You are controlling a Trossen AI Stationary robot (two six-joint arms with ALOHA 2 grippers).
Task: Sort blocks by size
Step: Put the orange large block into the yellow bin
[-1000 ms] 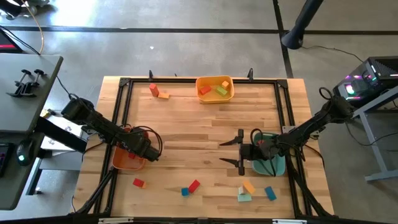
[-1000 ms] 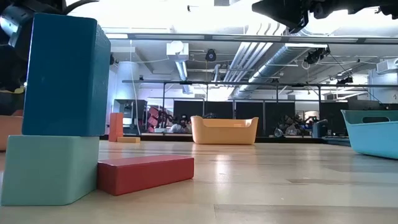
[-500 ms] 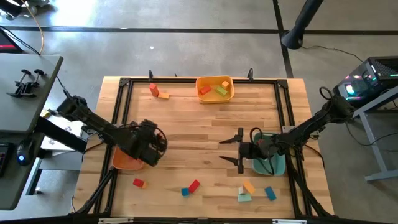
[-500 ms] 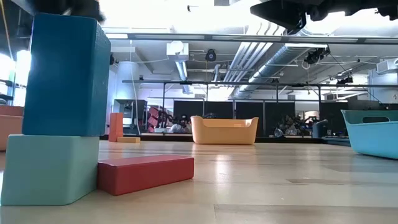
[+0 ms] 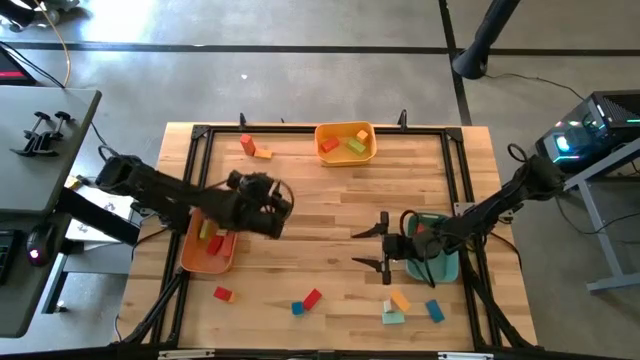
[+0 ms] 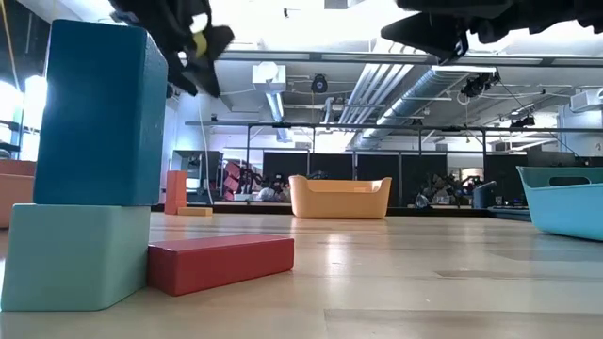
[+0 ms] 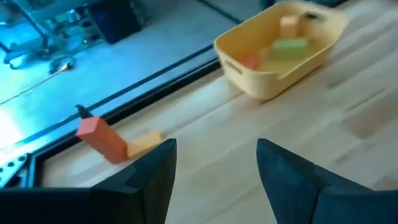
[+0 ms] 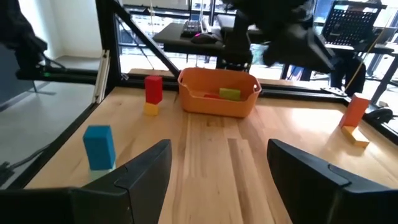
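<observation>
Both jaws gape wide and empty above small blocks (image 5: 313, 298), red, blue, orange, teal.

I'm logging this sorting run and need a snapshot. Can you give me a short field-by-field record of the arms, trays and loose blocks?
left gripper: open, empty, above the table middle
right gripper: open, empty, beside the teal tray
orange tray: holds blocks
yellow tray: holds blocks
loose blocks: red block and others along the near edge; two by the far rail

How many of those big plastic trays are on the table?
3: a yellow tray at the far edge, an orange tray on the left, a teal tray on the right, partly covered by the right arm.
</observation>
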